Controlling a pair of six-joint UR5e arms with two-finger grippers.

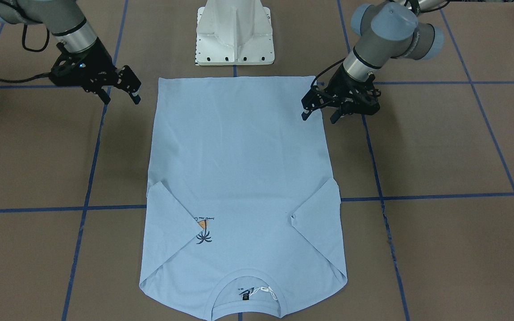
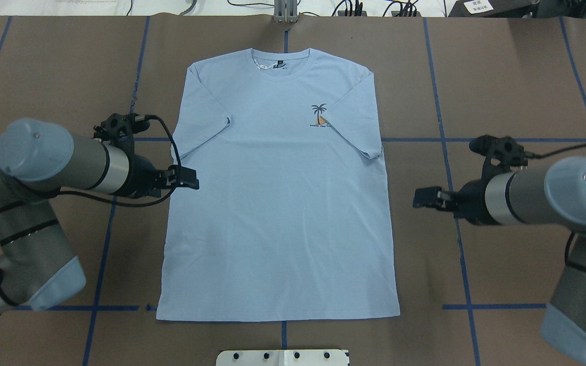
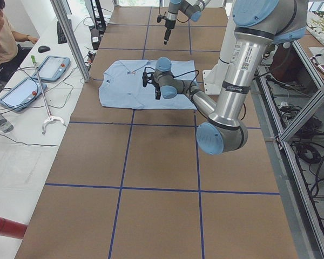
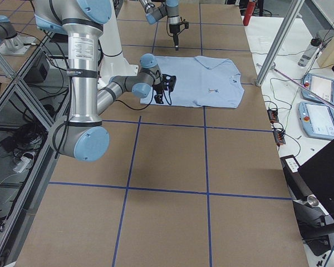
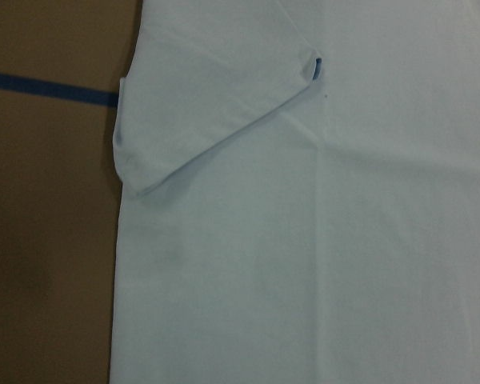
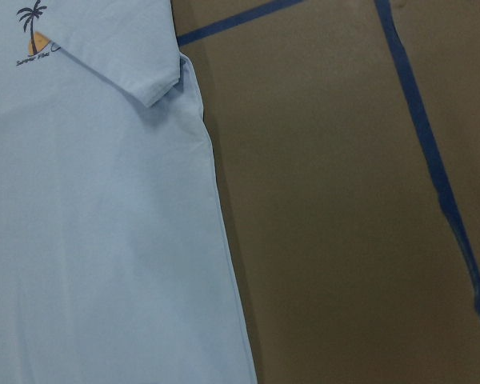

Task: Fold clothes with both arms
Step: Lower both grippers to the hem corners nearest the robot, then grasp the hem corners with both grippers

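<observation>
With jaws of the black left gripper (image 1: 318,117) and black right gripper (image 1: 121,100) parted and empty, the light blue short-sleeved T-shirt (image 1: 239,169) could be skewed by uneven pinching

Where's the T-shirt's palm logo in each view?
Front-facing: palm logo lower left of centre.
Overhead: palm logo upper centre-right.
Exterior left: too small to tell.
Exterior right: palm logo, tiny mark, upper centre-right.
Left wrist: not in it.
Right wrist: palm logo top-left corner.
Landmark: folded-in sleeve whose edge meets it.
</observation>
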